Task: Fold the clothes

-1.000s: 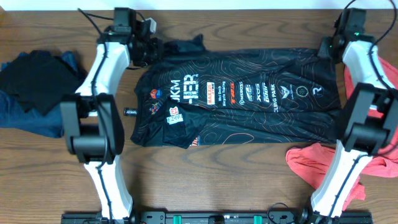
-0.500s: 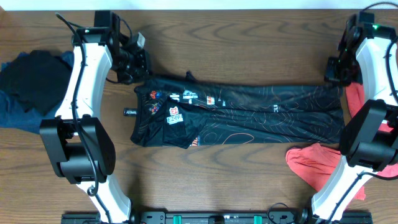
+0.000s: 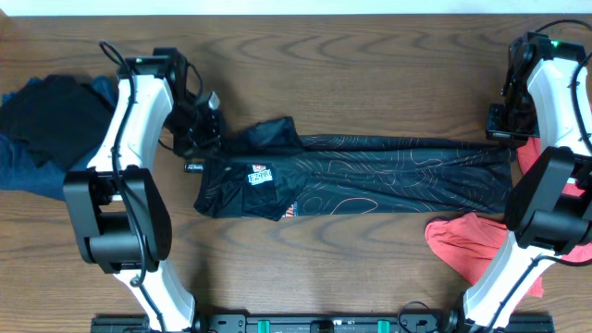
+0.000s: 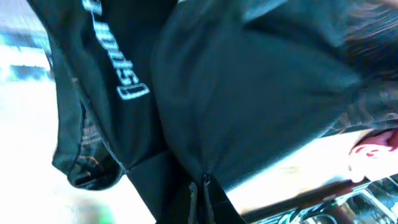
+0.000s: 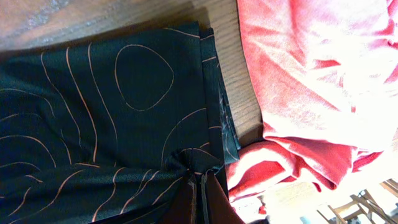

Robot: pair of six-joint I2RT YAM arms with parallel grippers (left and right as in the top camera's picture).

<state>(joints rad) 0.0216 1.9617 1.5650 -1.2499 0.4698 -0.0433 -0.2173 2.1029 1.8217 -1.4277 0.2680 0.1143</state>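
Observation:
The black jersey (image 3: 370,176) with thin orange lines lies across the table's middle, its far half folded over toward the near edge. My left gripper (image 3: 205,137) is shut on its upper left edge; the left wrist view shows black cloth (image 4: 249,93) pinched between the jaws (image 4: 200,196). My right gripper (image 3: 504,137) is shut on the upper right edge; the right wrist view shows the orange-lined cloth (image 5: 106,112) bunched at the fingertips (image 5: 198,177). The coral-red shirt (image 3: 476,245) lies at the right, also in the right wrist view (image 5: 311,81).
A heap of dark blue and black clothes (image 3: 46,129) lies at the far left. More coral-red cloth (image 3: 532,148) sits by the right arm. A dark rail (image 3: 324,324) runs along the table's near edge.
Both grippers have carried the jersey's far edge toward the near side, folding it over. The logos that showed earlier are now mostly covered, and the jersey is a narrower band.

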